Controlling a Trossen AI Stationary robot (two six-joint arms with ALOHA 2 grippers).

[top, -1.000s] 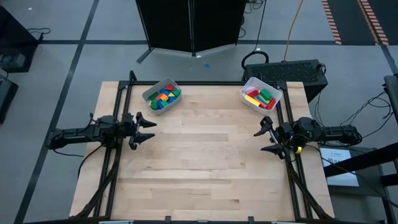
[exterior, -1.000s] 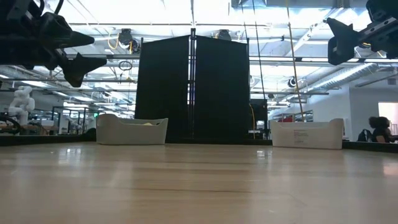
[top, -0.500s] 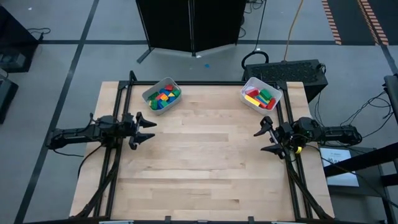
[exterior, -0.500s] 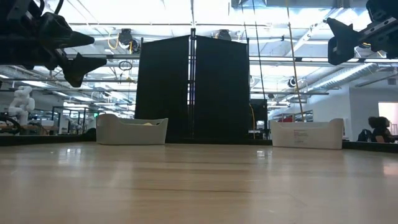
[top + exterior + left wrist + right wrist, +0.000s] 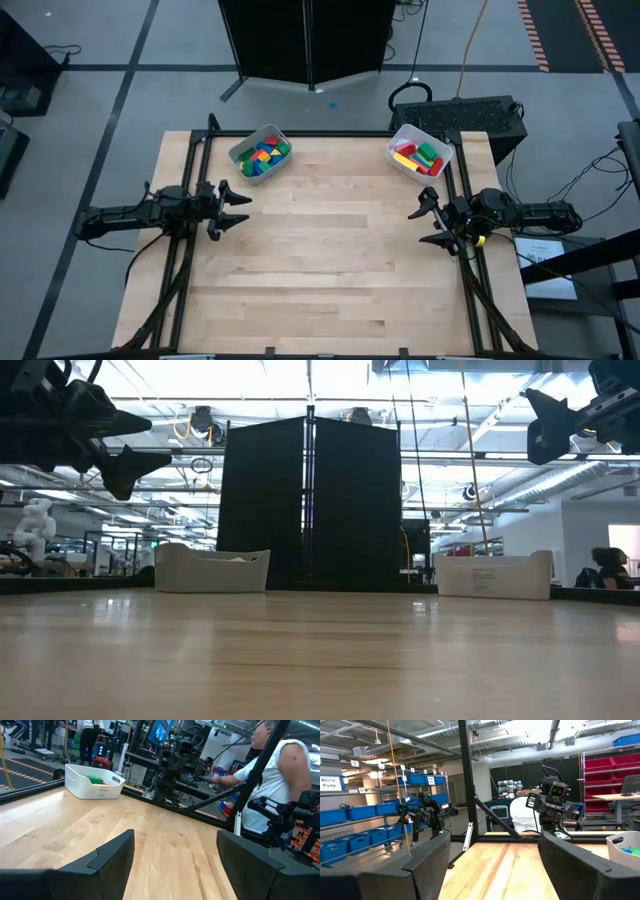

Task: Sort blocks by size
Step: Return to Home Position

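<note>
Both arms are pulled back to the sides of the table (image 5: pixel 330 270), raised above the wood, each pointing inward. The left gripper (image 5: pixel 243 210) hangs over the left edge with its jaws spread wide. From its own camera the two dark fingers (image 5: pixel 112 860) stand far apart with only bare tabletop between them. It grips nothing and touches nothing. The right gripper (image 5: pixel 418 227) sits over the right edge, likewise splayed and holding nothing.

The blocks (image 5: pixel 262 157) lie in the two bins at the far side. There is a mixed red, blue, green and yellow heap in the left bin (image 5: pixel 248 139), and longer red, yellow and green pieces in the right bin (image 5: pixel 432 138). A person (image 5: pixel 272 775) in a white shirt is just beyond the table's right side.
</note>
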